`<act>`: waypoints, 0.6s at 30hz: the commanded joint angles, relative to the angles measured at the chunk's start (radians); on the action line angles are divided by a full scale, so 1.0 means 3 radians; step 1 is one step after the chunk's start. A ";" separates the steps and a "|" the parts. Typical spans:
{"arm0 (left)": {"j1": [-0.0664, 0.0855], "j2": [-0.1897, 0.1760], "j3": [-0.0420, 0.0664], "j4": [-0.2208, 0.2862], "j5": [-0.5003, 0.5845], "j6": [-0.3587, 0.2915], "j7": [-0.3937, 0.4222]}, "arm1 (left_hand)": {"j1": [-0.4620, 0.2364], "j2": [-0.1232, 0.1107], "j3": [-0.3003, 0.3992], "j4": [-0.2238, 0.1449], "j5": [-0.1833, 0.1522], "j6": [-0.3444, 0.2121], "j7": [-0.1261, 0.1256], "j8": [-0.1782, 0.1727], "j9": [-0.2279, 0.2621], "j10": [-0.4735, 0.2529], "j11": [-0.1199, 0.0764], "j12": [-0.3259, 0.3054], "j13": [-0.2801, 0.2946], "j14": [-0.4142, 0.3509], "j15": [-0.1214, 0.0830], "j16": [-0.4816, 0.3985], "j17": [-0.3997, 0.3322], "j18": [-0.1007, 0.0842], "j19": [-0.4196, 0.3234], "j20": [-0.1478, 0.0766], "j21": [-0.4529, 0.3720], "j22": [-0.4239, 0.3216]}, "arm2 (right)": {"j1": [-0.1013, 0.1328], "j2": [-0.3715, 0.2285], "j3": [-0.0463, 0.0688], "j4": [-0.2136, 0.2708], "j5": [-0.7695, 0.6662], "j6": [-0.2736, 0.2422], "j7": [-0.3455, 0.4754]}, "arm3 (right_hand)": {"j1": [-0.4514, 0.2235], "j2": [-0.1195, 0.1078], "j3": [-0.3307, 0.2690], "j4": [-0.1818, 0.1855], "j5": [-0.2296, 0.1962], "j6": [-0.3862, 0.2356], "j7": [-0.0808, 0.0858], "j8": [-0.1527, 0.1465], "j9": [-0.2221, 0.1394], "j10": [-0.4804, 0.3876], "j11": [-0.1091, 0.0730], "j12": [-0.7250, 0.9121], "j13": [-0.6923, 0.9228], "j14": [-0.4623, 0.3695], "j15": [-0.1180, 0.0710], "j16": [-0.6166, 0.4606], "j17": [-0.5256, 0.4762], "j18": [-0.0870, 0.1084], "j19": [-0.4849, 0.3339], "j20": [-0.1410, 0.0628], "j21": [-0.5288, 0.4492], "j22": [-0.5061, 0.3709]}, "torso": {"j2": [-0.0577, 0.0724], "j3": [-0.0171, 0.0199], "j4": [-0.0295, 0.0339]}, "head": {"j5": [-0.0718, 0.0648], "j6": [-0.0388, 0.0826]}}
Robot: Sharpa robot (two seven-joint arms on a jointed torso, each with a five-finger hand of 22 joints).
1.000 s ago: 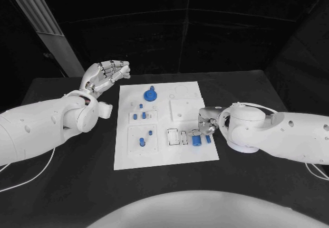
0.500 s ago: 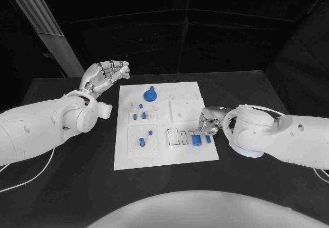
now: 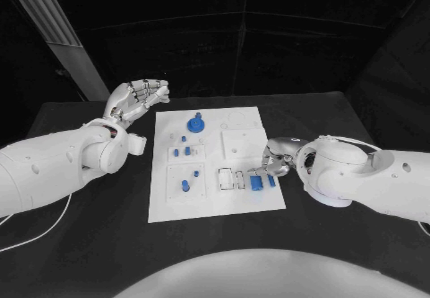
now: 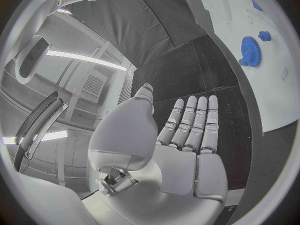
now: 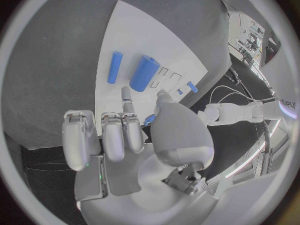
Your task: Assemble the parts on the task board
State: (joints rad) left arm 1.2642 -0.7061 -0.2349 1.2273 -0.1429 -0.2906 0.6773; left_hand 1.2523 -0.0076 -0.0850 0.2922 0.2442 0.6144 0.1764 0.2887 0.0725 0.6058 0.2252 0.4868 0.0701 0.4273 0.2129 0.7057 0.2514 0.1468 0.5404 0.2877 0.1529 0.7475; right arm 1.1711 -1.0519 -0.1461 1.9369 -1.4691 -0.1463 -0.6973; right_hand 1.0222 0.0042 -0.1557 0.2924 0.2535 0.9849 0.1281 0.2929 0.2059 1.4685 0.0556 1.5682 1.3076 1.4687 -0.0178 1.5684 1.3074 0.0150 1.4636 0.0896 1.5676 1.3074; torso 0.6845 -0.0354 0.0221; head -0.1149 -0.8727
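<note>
From the head camera I see the white task board (image 3: 218, 162) lying lengthwise in the middle of the black table (image 3: 81, 248). My left hand (image 3: 136, 98) is raised beyond the board's corner at about 11 o'clock, off the board, its fingers straight and side by side with nothing in them; the left wrist camera shows the same flat, empty palm (image 4: 181, 150). My right hand (image 3: 273, 162) sits low at the board's edge at about 4 o'clock, mostly in plain view to the left of its own bulky wrist. In the right wrist camera its fingers (image 5: 112, 135) are curled inward and one fingertip reaches toward the thick blue cylinder (image 5: 144, 73); I cannot tell whether it touches it or whether anything is pinched. That cylinder (image 3: 257, 183) lies just beside a thin blue pin (image 3: 271, 181) on the board, right by the hand. At about 12 o'clock on the board stands a blue gear (image 3: 196, 125), with small blue pegs (image 3: 182, 151) nearer the middle at 9 o'clock and another blue piece (image 3: 186, 185) at 7 o'clock
</note>
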 commanded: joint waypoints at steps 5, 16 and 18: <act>0.0004 0.0009 0.0002 -0.0004 0.0007 0.0041 0.0415 | 0.0001 0.0041 -0.0028 0.0001 0.0009 -0.0019 0.0301 0.0013 -0.0005 -0.0027 0.0005 0.0009 -0.0004 -0.0022 -0.0001 0.0013 -0.0006 -0.0032 0.0015 0.0000 -0.0011 -0.0004 | 0.0006 -0.0003 0.0000 0.0038 -0.0001 0.0175 -0.0090 | -0.0014 0.0026 -0.0023 0.0000 -0.0014 0.0066 -0.0016 0.0003 0.0022 0.0341 0.0007 0.0008 0.0877 0.0340 0.0024 0.0008 0.0878 -0.0050 0.0357 0.0025 0.0011 0.0878 | 0.0001 0.0002 -0.0001 | 0.0001 0.0000; 0.0004 0.0007 0.0002 -0.0001 0.0007 0.0036 0.0416 | 0.0001 0.0041 -0.0028 0.0001 0.0009 -0.0019 0.0301 0.0013 -0.0005 -0.0027 0.0005 0.0009 -0.0004 -0.0022 -0.0001 0.0013 -0.0006 -0.0032 0.0015 0.0000 -0.0011 -0.0004 | 0.0006 0.0078 -0.0002 -0.0070 0.0051 0.0379 -0.0125 | 0.0001 0.0027 -0.0024 -0.0003 -0.0011 0.0040 -0.0010 0.0000 0.0028 0.0341 0.0010 0.0008 0.0877 0.0340 0.0025 0.0008 0.0878 -0.0050 0.0357 0.0026 0.0011 0.0878 | 0.0001 0.0003 0.0001 | 0.0002 0.0000; 0.0004 0.0006 0.0002 0.0001 0.0007 0.0038 0.0415 | 0.0001 0.0041 -0.0028 0.0001 0.0009 -0.0019 0.0301 0.0013 -0.0005 -0.0027 0.0005 0.0009 -0.0004 -0.0022 -0.0001 0.0013 -0.0006 -0.0032 0.0015 0.0000 -0.0011 -0.0004 | 0.0005 0.0094 -0.0002 -0.0089 0.0057 0.0397 -0.0121 | 0.0004 0.0022 -0.0027 -0.0003 -0.0011 0.0029 -0.0007 0.0000 0.0030 0.0341 0.0012 0.0008 0.0877 0.0340 0.0026 0.0008 0.0878 -0.0050 0.0357 0.0027 0.0011 0.0878 | 0.0001 0.0003 0.0000 | 0.0003 0.0000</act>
State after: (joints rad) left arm 1.2641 -0.7044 -0.2349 1.2267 -0.1429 -0.2895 0.6773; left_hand 1.2523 -0.0076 -0.0850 0.2922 0.2442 0.6144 0.1764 0.2879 0.0724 0.6058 0.2252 0.4868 0.0702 0.4273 0.2128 0.7057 0.2516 0.1467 0.5404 0.2877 0.1529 0.7476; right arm 1.1715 -1.0262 -0.1469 1.9132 -1.4596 -0.0670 -0.6980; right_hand 1.0223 0.0043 -0.1574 0.2906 0.2534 0.9994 0.1244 0.2930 0.2141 1.4684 0.0555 1.5682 1.3076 1.4666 -0.0158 1.5684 1.3073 0.0151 1.4663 0.0922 1.5676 1.3074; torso 0.6847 -0.0344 0.0221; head -0.1153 -0.8727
